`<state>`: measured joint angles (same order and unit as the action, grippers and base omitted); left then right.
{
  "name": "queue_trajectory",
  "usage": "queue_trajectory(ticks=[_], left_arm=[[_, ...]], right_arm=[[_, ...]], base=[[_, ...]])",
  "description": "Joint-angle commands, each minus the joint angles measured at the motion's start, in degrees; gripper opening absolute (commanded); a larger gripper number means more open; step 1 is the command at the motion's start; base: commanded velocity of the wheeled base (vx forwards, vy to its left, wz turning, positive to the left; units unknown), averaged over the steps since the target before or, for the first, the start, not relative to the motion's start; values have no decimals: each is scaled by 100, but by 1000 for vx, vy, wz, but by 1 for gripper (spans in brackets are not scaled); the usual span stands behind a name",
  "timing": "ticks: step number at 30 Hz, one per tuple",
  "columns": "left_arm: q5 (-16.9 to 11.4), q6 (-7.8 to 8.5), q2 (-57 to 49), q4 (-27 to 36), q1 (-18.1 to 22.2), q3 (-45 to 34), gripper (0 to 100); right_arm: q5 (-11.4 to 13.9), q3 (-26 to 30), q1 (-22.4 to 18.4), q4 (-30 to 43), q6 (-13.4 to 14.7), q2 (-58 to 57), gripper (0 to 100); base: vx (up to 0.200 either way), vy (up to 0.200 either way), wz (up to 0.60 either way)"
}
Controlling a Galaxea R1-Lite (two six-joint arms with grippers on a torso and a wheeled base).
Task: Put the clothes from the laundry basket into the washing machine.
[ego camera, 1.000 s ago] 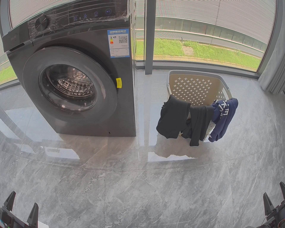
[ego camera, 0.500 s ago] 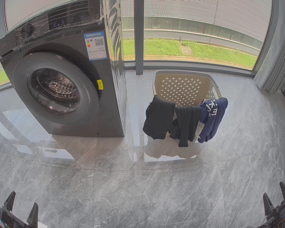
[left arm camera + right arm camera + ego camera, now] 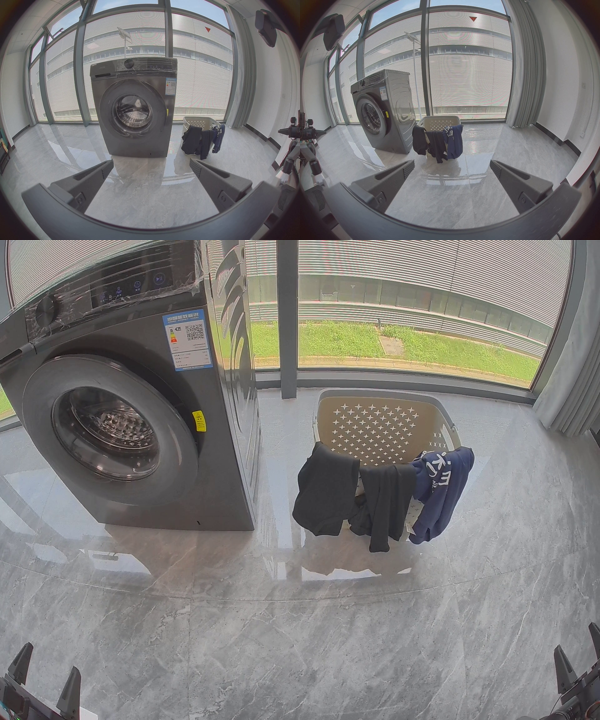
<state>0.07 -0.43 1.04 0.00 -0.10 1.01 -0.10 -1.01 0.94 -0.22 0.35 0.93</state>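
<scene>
Washing machine: we take the dark grey front-loading washing machine point(image 3: 206, 477) as our landmark; it stands on the pale marble floor point(image 3: 312, 640) with its back towards the window point(image 3: 406, 302).
Door: the round door point(image 3: 106, 434) with its glass porthole lies flat against the machine's front and looks shut to us; the steel drum shows through the glass.
Machine front: a clear film covers the control panel point(image 3: 119, 284) along the top, with a dial point(image 3: 47, 310) at its left end; a white label point(image 3: 187, 340) and a small yellow tag point(image 3: 199, 421) sit by the door's right edge.
Laundry basket: the beige laundry basket point(image 3: 375, 421), pierced with star-shaped holes, stands on the floor near the washing machine's right side, apart from it.
Clothes: all three pieces hang over the basket's front rim. The black garment point(image 3: 326, 490) is the one nearest the washing machine, the second black garment point(image 3: 384, 505) hangs just beyond it, touching it, and the navy garment point(image 3: 445, 490) with white print is farthest from the machine.
Left pincer: the left pincer point(image 3: 151, 162) hangs well apart from the washing machine, facing its door; its fingers are spread wide and we see nothing between them.
Right pincer: the right pincer point(image 3: 452, 163) is also well apart from the washing machine, off to its right and facing the basket; it too gapes wide and carries nothing.
Curtain: a pale curtain point(image 3: 575, 384) hangs far to the machine's right, past the basket.
</scene>
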Motion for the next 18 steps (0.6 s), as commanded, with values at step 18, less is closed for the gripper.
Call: queue_trajectory(ticks=[18], left_arm=[[1, -10, -77, 0, 1, -101, 100]], right_arm=[[27, 101, 3, -4, -9, -93, 100]], base=[[100, -11, 0]])
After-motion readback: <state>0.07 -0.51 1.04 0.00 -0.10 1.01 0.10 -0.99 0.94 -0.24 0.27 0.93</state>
